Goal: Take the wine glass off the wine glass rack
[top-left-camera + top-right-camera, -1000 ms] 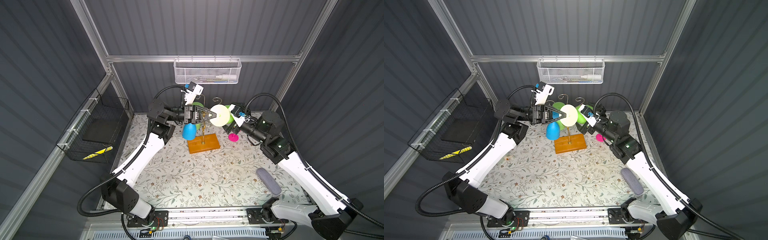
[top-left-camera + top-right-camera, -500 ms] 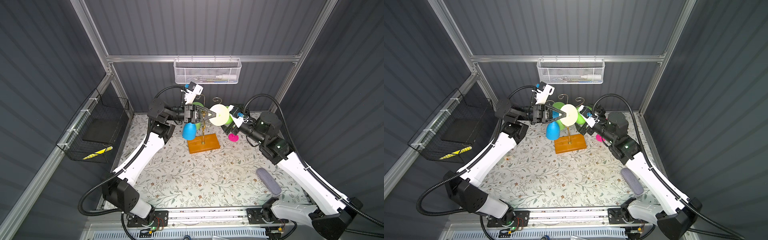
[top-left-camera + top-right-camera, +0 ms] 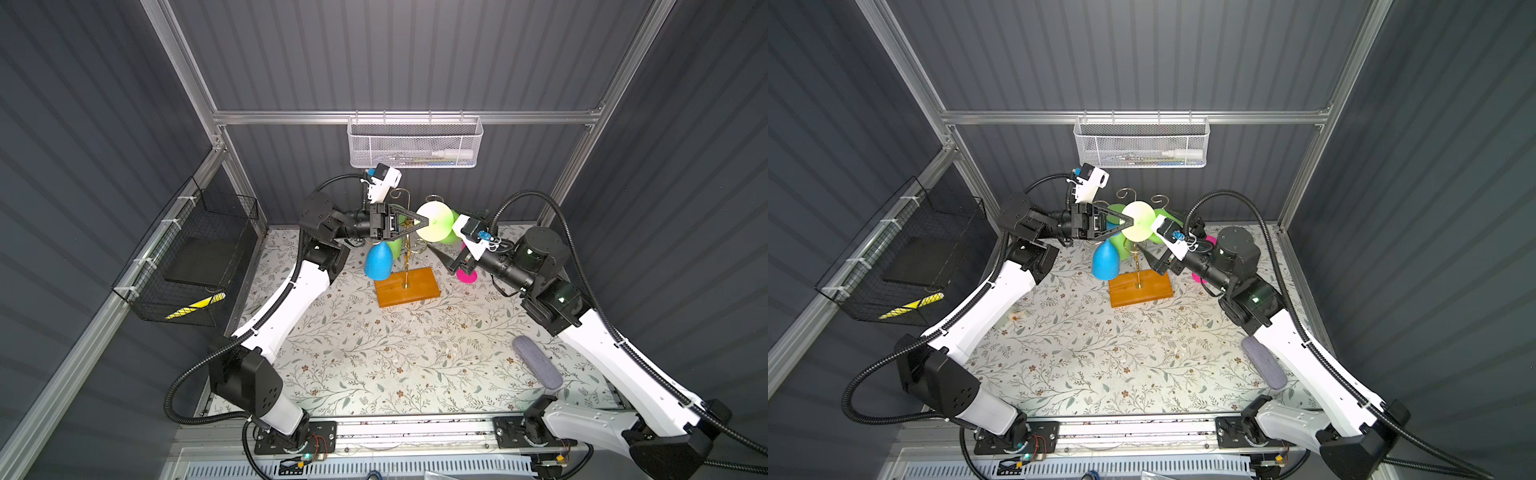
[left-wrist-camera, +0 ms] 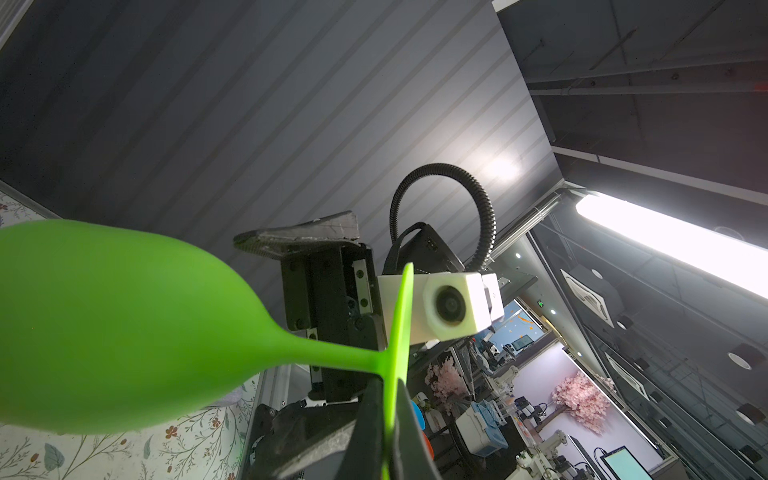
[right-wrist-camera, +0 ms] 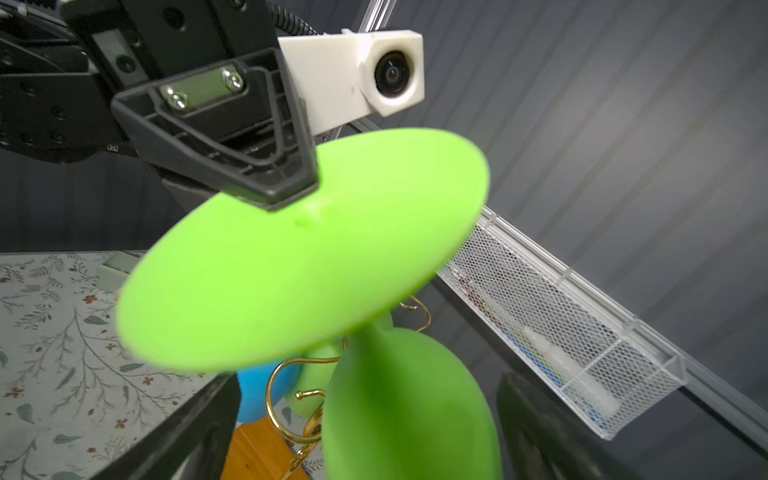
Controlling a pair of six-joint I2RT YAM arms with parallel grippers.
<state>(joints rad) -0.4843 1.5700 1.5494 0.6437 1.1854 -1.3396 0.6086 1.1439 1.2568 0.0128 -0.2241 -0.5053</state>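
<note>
The wine glass [image 3: 434,222] is lime green and lies tilted on its side, level with the top of the wine glass rack. My left gripper [image 3: 422,220] [image 4: 388,399] is shut on the rim of its round foot [image 5: 299,257]. No wire loops around the stem [image 4: 324,347]. My right gripper [image 5: 365,415] is open, with one finger [image 5: 187,428] on each side of the bowl [image 5: 407,399], not touching it. The wine glass rack [image 3: 1138,257] is gold wire on an orange-brown wooden base [image 3: 407,286]. A blue glass [image 3: 378,262] and another green glass [image 3: 395,245] hang on it.
A pink glass [image 3: 465,274] stands on the floral mat behind my right gripper. A grey oblong pad [image 3: 536,368] lies front right. A white mesh basket [image 3: 415,145] hangs on the back wall. A black wire basket [image 3: 195,257] hangs on the left wall.
My right gripper has edged a little closer around the green bowl. My left gripper keeps its hold on the foot and has hardly moved.
</note>
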